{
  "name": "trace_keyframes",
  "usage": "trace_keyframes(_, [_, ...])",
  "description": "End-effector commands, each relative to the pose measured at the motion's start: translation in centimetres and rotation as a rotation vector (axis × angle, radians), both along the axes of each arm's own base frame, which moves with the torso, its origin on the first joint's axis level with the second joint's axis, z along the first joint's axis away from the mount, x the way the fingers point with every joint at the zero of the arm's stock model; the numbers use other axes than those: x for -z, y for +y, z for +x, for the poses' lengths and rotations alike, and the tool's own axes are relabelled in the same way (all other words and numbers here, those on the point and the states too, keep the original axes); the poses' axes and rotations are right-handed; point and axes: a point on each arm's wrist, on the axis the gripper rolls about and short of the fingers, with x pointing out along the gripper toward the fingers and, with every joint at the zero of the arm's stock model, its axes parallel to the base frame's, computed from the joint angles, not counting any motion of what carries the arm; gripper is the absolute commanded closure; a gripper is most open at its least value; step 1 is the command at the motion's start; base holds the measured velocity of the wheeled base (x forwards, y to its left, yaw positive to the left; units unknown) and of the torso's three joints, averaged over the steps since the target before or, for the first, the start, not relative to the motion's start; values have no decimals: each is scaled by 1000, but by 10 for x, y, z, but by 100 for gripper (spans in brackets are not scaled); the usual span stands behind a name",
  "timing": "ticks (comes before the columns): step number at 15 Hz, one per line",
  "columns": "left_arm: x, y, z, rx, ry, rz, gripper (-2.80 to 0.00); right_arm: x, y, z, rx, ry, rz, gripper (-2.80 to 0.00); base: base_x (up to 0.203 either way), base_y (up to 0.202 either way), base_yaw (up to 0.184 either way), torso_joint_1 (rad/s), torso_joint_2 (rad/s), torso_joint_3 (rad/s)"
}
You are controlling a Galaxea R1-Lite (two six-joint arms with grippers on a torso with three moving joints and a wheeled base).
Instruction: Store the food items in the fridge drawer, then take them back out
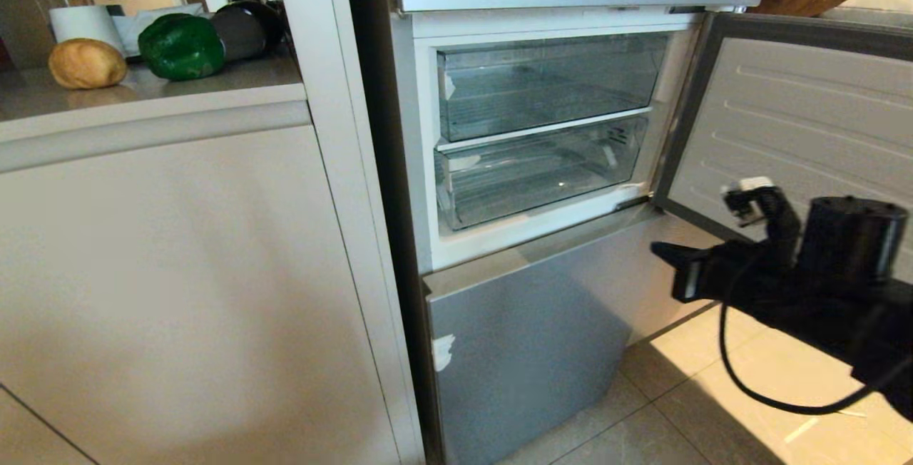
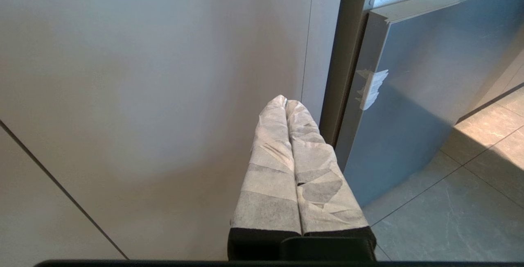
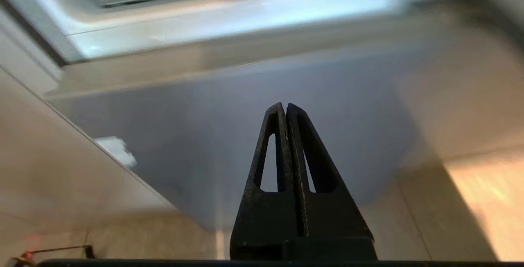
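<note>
Fridge door (image 1: pixel 784 115) open, clear drawers (image 1: pixel 542 165) pushed in; roll (image 1: pixel 87 63) and pepper (image 1: pixel 182 46) wait at the counter's (image 1: pixel 214 87) back-left; right gripper (image 3: pixel 285 109), pressed together and empty, faces the lowest front, left gripper (image 2: pixel 286 103) likewise pressed together near the cabinet; next: pull a drawer out.

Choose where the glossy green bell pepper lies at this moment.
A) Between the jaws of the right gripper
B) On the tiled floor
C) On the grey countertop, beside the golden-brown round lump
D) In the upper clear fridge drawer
C: the glossy green bell pepper sits on the grey countertop next to the golden-brown round lump; both clear drawers look empty.
</note>
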Motion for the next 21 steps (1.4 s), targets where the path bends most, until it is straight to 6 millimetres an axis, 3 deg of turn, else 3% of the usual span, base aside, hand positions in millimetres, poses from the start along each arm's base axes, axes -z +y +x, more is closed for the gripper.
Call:
trace_keyframes(1, [3,0,1,1,10,0,0,27,60,26,-64,-22,-21,-280,0,0,0,0,0,0])
trace_keyframes(3, [3,0,1,-1,10,0,0,21,88,22,-93,-67,-15,-280,0,0,0,0,0,0])
trace_keyframes(7, [3,0,1,1,10,0,0,5,110,25,-129,-128,14,-280,0,0,0,0,0,0])
trace_keyframes(12, [3,0,1,1,10,0,0,-8,128,52,-134,-213,46,-280,0,0,0,0,0,0])
trace_keyframes(21, [3,0,1,0,10,0,0,-4,155,101,-130,-290,39,-280,0,0,0,0,0,0])
